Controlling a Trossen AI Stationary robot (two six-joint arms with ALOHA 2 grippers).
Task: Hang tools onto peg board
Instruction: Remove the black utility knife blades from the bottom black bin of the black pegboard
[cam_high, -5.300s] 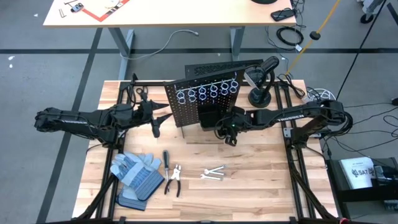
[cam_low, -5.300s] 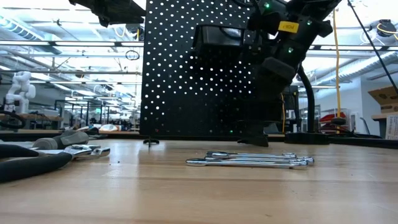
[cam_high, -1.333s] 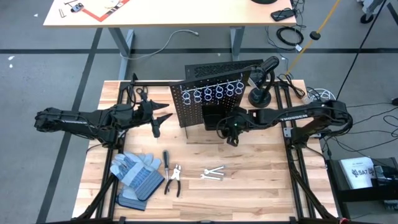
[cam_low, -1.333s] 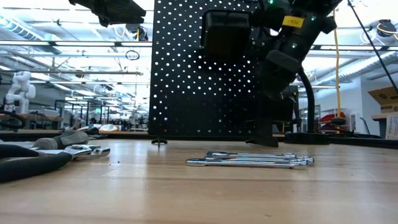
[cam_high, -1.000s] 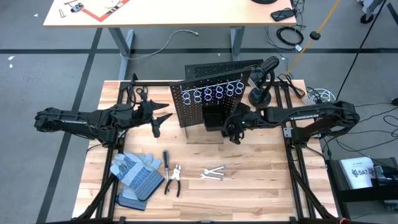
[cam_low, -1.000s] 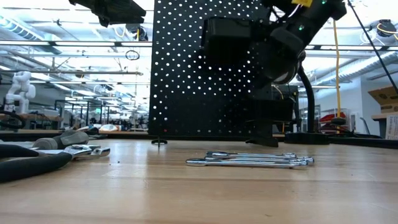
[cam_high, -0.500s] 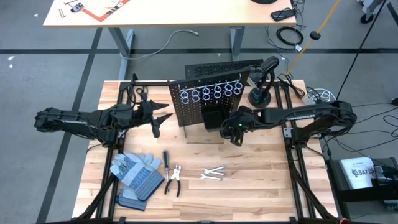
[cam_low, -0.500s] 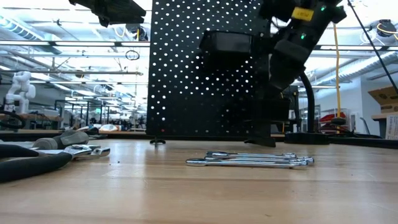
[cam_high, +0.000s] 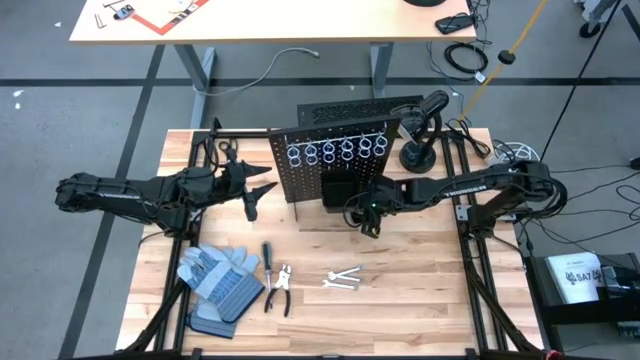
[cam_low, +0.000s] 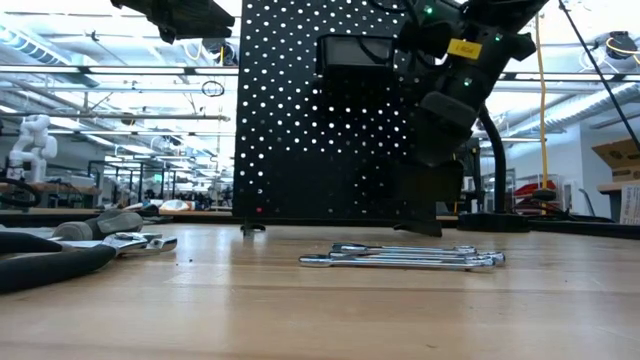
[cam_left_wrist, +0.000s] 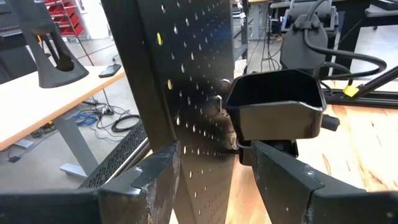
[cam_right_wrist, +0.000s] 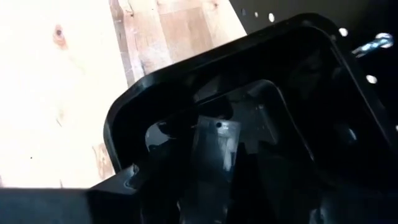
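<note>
Standing upright, black perforated peg board (cam_high: 322, 170) carries silver rings.

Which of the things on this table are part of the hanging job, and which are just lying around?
Part of the job:
peg board
black bin on the board
wrenches
pliers
screwdriver

Just lying about:
work gloves
black stand behind the board

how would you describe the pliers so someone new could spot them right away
Start at the upright black peg board at the back of the wooden table, then look to the table's front left, where grey-and-blue work gloves lie. The pliers lie flat just right of them, beside a thin screwdriver. Only the pliers have two splayed dark handles; the silver wrenches lie farther right.
</note>
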